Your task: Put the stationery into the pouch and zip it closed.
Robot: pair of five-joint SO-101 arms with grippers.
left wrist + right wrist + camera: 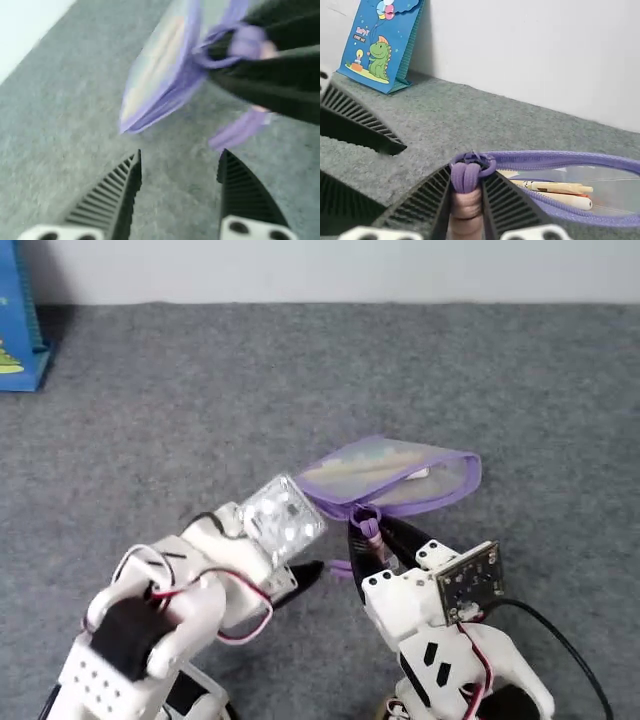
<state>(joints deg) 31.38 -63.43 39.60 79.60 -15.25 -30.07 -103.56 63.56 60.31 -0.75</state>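
The purple-edged clear pouch (pixel 395 475) is held up above the grey mat, its zip partly open. Pens (pixel 555 192) lie inside it. My right gripper (pixel 368 535) is at the pouch's near edge, shut on the purple zip pull (pixel 466 172); the right gripper (pixel 466 187) pinches the loop between its ribbed pads. My left gripper (pixel 180 165) is open just short of the pouch (pixel 160 75), with bare mat between its fingers. It sits beside the right gripper (pixel 280 75) and the zip pull (pixel 245 42). From above, the left gripper (pixel 303 575) is left of the pull.
A blue gift bag (pixel 15 330) stands at the far left by the wall, also the blue gift bag (pixel 380 45) behind the left arm's fingers (pixel 360 125). Grey mat (pixel 200 400) spreads around the pouch. A white wall bounds the far side.
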